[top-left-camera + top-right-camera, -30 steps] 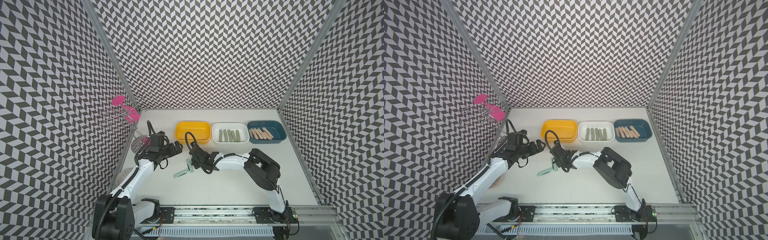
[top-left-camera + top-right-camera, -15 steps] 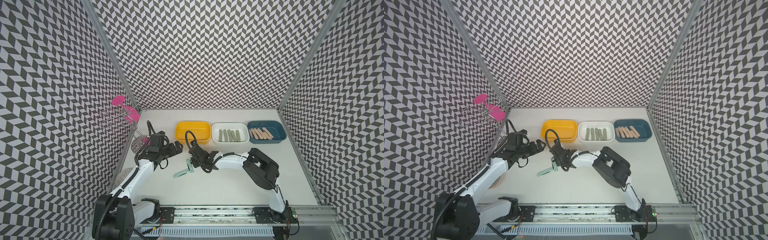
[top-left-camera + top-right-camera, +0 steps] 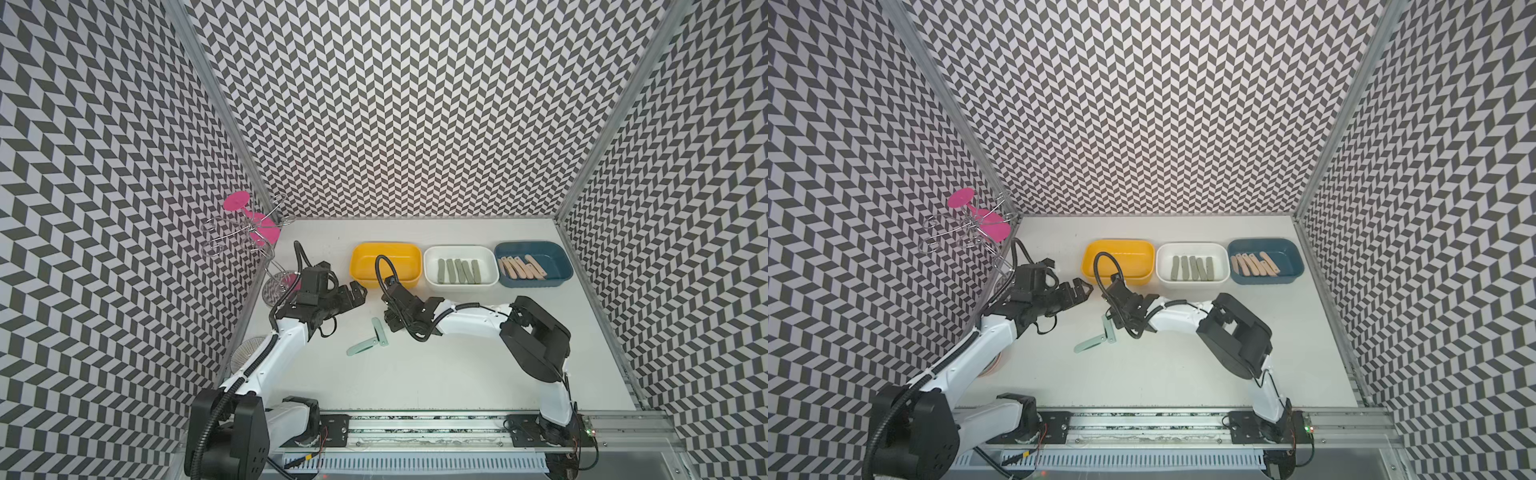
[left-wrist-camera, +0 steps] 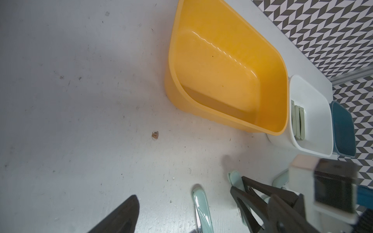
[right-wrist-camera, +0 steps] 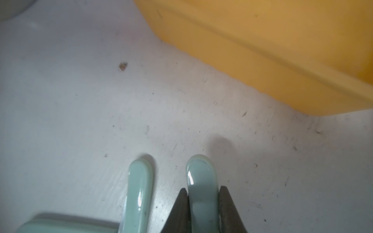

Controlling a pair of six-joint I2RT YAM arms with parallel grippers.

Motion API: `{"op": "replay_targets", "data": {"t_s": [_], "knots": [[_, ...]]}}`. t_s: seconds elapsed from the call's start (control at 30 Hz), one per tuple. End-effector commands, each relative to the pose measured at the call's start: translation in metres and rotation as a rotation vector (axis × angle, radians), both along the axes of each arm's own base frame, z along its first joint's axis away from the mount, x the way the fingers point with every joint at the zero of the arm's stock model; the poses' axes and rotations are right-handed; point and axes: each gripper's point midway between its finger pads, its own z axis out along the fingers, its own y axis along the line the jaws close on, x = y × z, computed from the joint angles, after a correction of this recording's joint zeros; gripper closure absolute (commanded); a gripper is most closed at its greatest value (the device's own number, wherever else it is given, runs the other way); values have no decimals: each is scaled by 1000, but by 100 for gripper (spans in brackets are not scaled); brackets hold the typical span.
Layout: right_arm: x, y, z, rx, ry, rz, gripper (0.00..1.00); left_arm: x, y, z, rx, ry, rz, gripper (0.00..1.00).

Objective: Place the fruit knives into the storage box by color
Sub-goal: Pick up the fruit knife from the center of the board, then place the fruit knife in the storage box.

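Note:
Three pale mint fruit knives lie close together in front of the yellow storage box (image 3: 384,266). My right gripper (image 5: 202,201) is shut on one mint knife (image 5: 202,177), low over the table, with the knife's rounded tip sticking out past the fingers. A second mint knife (image 5: 139,187) lies alongside it and a third (image 5: 66,224) lies across. In both top views the right gripper (image 3: 388,328) covers the held knife, with two mint knives (image 3: 365,345) beside it. My left gripper (image 3: 358,290) hangs open and empty just left of the yellow box.
The yellow box (image 4: 228,66) holds nothing. The white box (image 3: 460,266) holds several grey-green knives (image 3: 459,271). The blue box (image 3: 533,264) holds several peach knives (image 3: 521,267). A wire rack with a pink glass (image 3: 249,226) stands at the back left corner.
My right gripper's jaws have closed onto the mint knife. Both arms have stayed almost where they were, and the left gripper stays open.

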Motion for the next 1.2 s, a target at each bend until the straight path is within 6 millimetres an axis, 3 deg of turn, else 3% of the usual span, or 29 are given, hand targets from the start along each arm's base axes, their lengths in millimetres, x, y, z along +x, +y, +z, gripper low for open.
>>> {"op": "replay_targets", "data": {"t_s": [0.0, 0.17, 0.3, 0.4, 0.5, 0.67, 0.83, 1.17], "knots": [[6, 8, 57, 136, -57, -8, 84, 10, -1, 13, -24, -39, 11, 0], [16, 8, 112, 256, -102, -20, 84, 21, 1, 33, -46, -74, 48, 0], [36, -3, 154, 345, -169, -60, 84, 29, 12, 51, -52, -109, 105, 0], [55, -13, 173, 391, -201, -102, 84, 34, 20, 63, -70, -133, 134, 0], [80, -22, 181, 412, -211, -164, 84, 37, 21, 68, -81, -142, 135, 0], [123, -27, 174, 437, -216, -272, 84, 38, 21, 62, -79, -127, 128, 0], [159, -24, 145, 427, -177, -348, 84, 39, 20, 57, -76, -114, 120, 0], [194, -25, 76, 349, -137, -431, 84, 39, 19, 57, -76, -108, 111, 0]]}}
